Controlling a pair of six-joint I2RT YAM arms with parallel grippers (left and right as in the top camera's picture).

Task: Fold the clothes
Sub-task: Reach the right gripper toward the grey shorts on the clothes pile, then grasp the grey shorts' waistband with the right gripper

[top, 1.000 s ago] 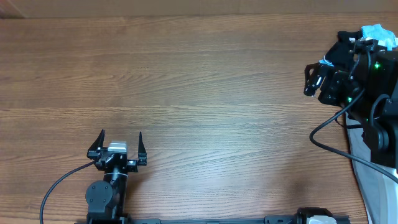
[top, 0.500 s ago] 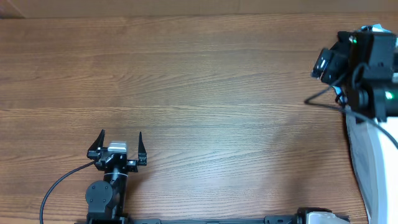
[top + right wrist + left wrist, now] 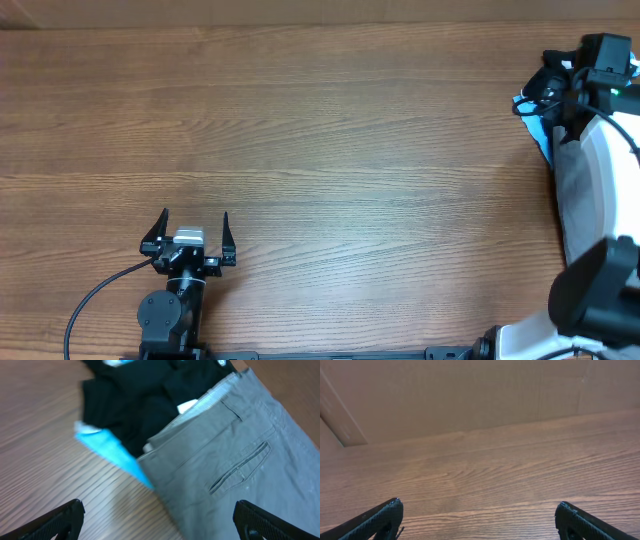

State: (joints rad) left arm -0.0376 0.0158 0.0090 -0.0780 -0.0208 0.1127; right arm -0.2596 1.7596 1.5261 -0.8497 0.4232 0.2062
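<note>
Trousers (image 3: 235,460) of medium grey cloth fill the lower right of the right wrist view, directly beneath the right pincer (image 3: 157,505). Its two fingers stand wide apart with nothing between them. Just past the tips runs a stitched back pocket (image 3: 240,472), and further up is the waistband (image 3: 210,397). A black garment (image 3: 125,405) and a light-blue one (image 3: 107,447) press against the trousers' edge. The whole heap sits at the far right side of the table (image 3: 320,150). Well apart, at the near left, the left pincer (image 3: 194,216) is likewise spread open and empty over bare wood.

The likeliest trouble is a grab too close to the waistband edge, which would catch blue or black cloth along with the grey and drag the whole heap out. A shallow pinch might also lift only the top layer, leaving the trousers bunched.

The trouser legs run out of frame. Overhead, the right arm covers most of the heap. The wrist picture is blurred, so I cannot tell whether the blue cloth lies under the grey or merely beside it.
</note>
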